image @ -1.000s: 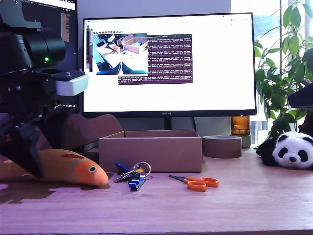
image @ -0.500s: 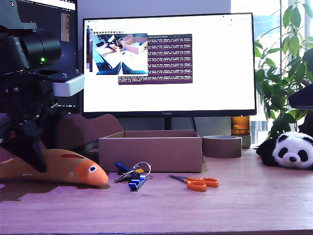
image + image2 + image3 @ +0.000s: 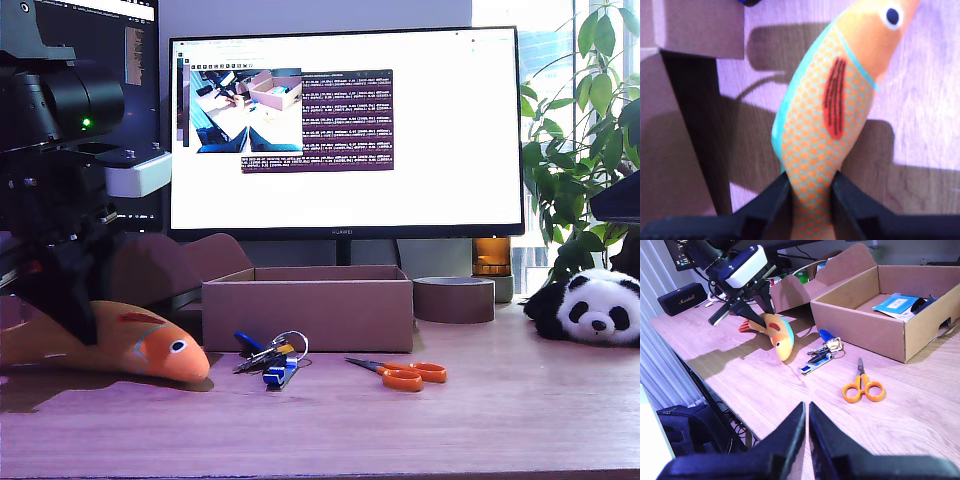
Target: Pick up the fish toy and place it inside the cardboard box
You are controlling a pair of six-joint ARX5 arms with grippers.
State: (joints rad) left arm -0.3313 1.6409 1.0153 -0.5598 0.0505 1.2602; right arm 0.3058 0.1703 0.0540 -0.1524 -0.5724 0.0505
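While my first gripper [image 3: 810, 192] clenches the fish toy [image 3: 832, 125] mid-body, my second gripper [image 3: 806, 427] idles clenched on nothing; next comes lifting over the cardboard box [image 3: 308, 308] wall.

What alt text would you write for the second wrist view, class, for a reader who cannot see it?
My first gripper grips the fish toy on a wooden desk, beside the open cardboard box holding papers. Keys and orange-handled scissors lie in front of the box; my second gripper, shut and empty, fills the foreground.
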